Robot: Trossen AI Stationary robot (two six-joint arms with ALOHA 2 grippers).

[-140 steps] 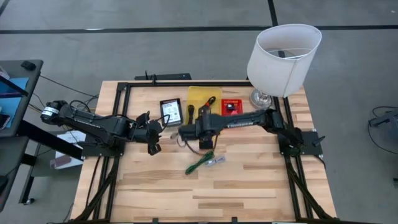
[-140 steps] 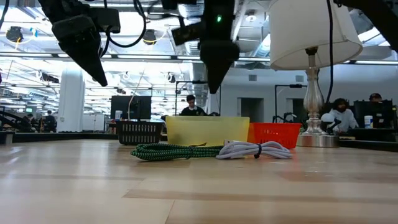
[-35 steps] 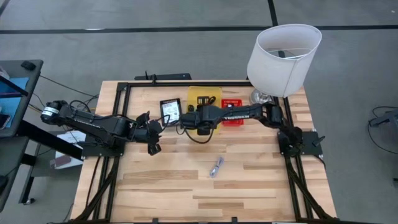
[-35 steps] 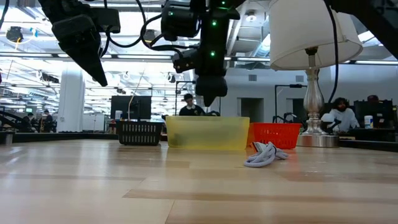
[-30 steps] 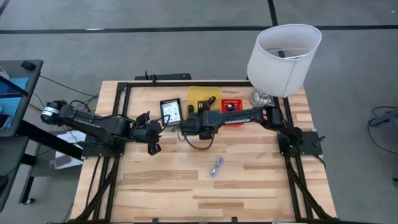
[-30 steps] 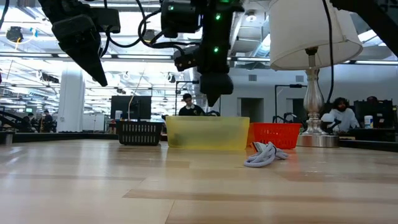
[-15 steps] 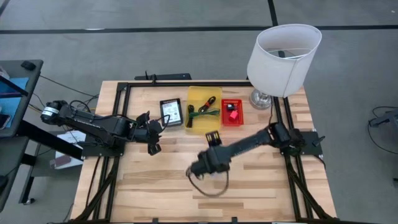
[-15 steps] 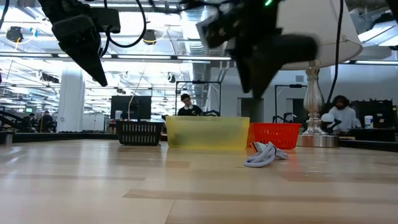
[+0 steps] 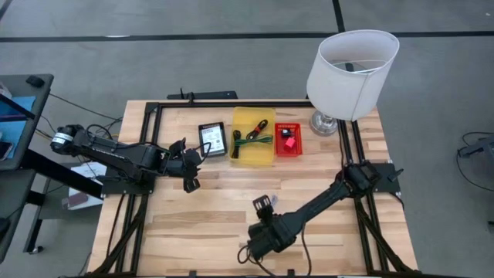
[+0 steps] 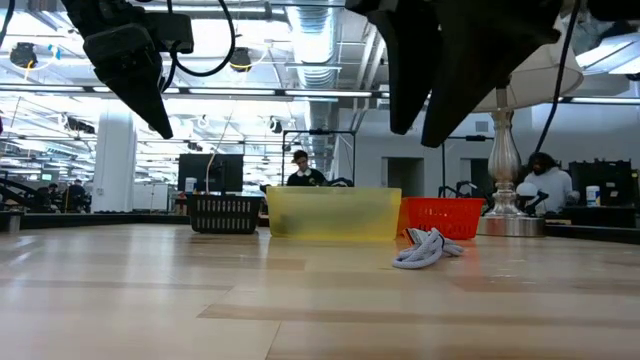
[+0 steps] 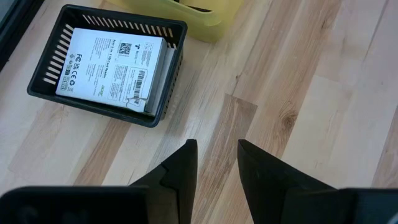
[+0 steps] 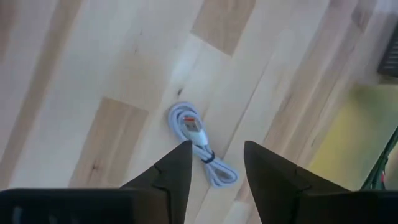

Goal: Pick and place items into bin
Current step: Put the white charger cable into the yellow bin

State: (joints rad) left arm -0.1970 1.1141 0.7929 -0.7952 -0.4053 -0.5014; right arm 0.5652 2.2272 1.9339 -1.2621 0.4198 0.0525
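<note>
While its jaws stand parted and empty, the right gripper (image 12: pixel 211 163) hovers over the wooden table (image 9: pixel 193 224) with a coiled white cable (image 12: pixel 200 153) on the bare boards just ahead of its fingertips; from overhead the arm covers the cable, and the gripper (image 9: pixel 265 216) sits toward six o'clock on the table. At about twelve o'clock stand three bins in a row: a black bin (image 9: pixel 212 139) holding a white labelled pack (image 11: pixel 112 65), a yellow bin (image 9: pixel 253 137) with a green-and-black cable (image 9: pixel 252 140) inside, and a red bin (image 9: pixel 287 139) with a small dark piece in it. A white lamp (image 9: pixel 351 73) rises at about one o'clock. The left gripper (image 11: pixel 216 163) waits at about nine o'clock, its fingers slightly apart with nothing between them, near the black bin. The likeliest trouble appears to be the pickup itself: the cable is a loose, soft loop lying flat, so fingers closing off-centre could catch only one strand, or push the coil along the smooth wood instead of lifting it. A thin hold might let the loop uncoil and trail, snagging a bin rim on the way to twelve o'clock. The carry also runs toward the lamp and past the idle left arm, so a wide swing could clip either.
</note>
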